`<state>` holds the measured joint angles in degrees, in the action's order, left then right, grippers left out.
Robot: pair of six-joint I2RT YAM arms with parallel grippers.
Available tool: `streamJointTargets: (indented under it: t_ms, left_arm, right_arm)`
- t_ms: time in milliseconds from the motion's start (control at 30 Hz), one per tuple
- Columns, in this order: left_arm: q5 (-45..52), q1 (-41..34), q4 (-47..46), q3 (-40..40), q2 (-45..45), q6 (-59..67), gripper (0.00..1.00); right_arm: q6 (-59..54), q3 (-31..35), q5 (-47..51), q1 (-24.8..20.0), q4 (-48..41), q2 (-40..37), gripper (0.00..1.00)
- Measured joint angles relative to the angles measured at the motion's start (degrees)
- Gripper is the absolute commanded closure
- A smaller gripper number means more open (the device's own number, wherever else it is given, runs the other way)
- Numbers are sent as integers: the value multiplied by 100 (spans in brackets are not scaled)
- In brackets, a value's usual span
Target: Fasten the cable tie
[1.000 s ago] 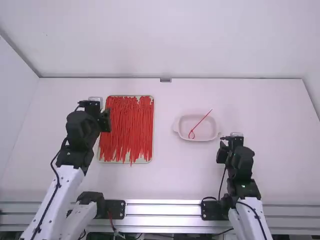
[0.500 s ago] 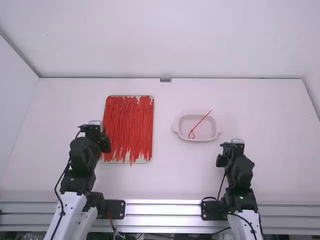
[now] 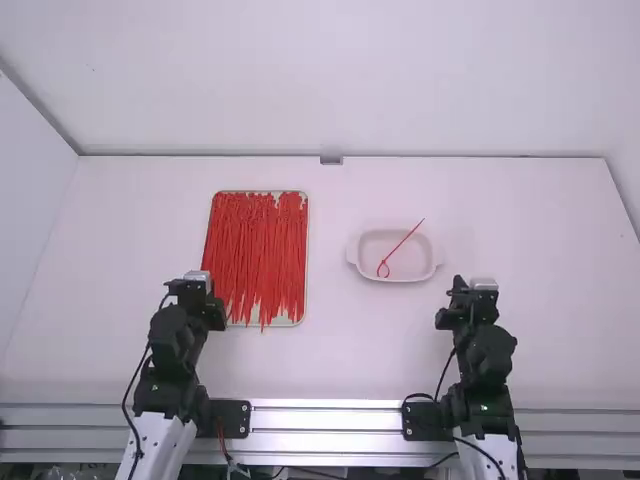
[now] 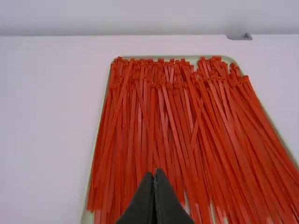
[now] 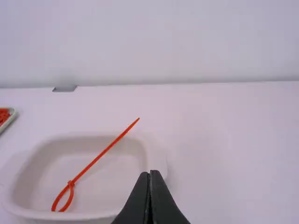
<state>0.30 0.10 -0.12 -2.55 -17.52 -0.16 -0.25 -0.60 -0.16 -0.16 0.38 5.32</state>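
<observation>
Now I am holding left pincer [image 4: 154,174] and right pincer [image 5: 149,173] pressed together, empty, the looped cable tie [image 5: 100,155] lying in the dish [image 5: 117,172]; spreading one before singling a strand off the red pile [image 4: 177,130] seems wise.

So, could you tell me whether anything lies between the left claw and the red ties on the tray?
Nothing visible does: the shut left claw looks straight onto the ties, bare on their tray.

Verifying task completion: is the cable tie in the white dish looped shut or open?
Shut: the cable tie has a closed loop at one end, lying in the white dish.
</observation>
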Motion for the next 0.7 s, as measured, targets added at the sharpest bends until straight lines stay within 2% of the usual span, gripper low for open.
streamJointTargets:
  t_ms: [300,700]
  left_arm:
    - [-15,0,31,195,686,-2,100]
    - [-15,0,31,195,1453,0,100]
  right_arm:
    - [13,0,7,0,4,-476,100]
    - [7,0,7,0,0,-481,100]
